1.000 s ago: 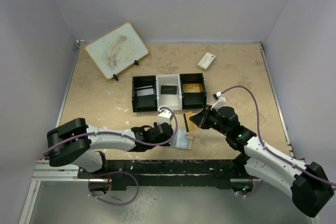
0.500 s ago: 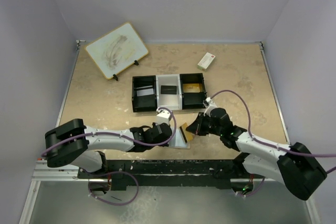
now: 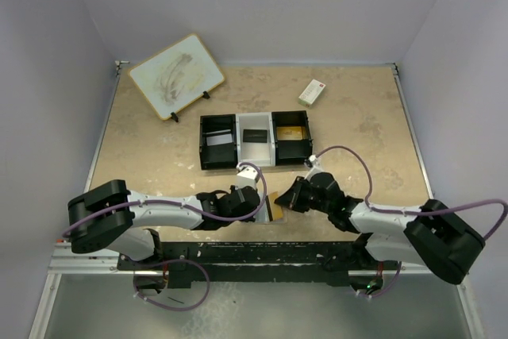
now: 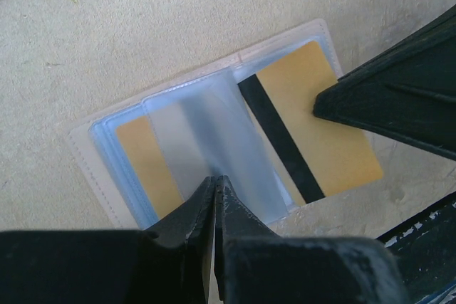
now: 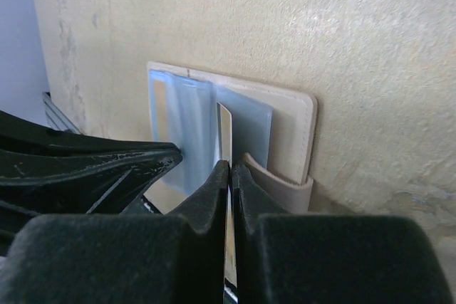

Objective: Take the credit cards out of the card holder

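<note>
The card holder lies open on the table, tan outside and pale blue inside, between both grippers. My left gripper is shut on one of its clear sleeves. A gold credit card with a black stripe sticks partly out of the right pocket. My right gripper is shut on this card's edge. A second gold card sits in the left pocket. The snap tab curls beside my right fingers. From above, the left gripper and right gripper meet over the holder.
A black-and-white three-compartment tray holding cards stands just behind the grippers. A white box with a red mark lies at the back right. A whiteboard on a stand sits at the back left. Walls close in on three sides.
My right gripper, with the gold card in it, has moved left and toward the near edge, lower and closer to the card holder. The left gripper has stayed put.
</note>
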